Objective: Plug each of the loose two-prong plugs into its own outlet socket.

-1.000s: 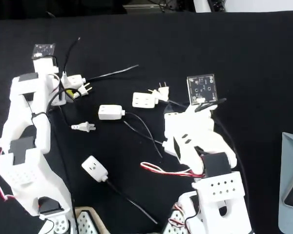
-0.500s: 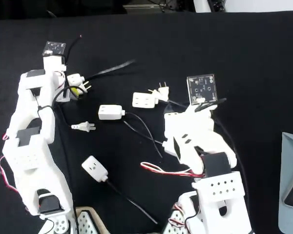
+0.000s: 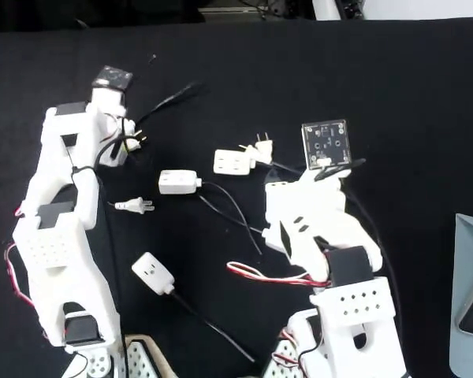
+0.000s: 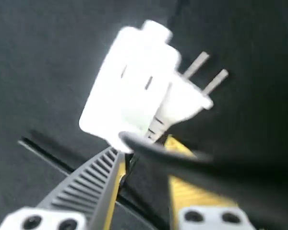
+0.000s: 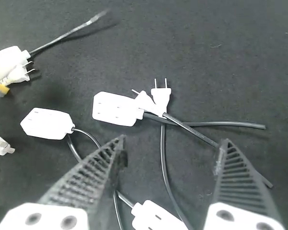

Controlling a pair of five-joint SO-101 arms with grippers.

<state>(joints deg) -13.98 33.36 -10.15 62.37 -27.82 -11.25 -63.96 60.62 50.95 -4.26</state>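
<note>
Plug [image 4: 182, 103] beside a socket [image 4: 129, 86], the left gripper [image 4: 144, 149] still closing on it; right gripper [image 5: 173, 143] spread wide above the table [image 5: 230, 57]

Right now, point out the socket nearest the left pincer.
The socket right at the left pincer, a plug beside it; the other three lie farther off.

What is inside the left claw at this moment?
The left claw holds nothing yet; it is closing on a white plug at its cord end, with an outlet socket right beside it. A black cable covers the exact spot.
</note>
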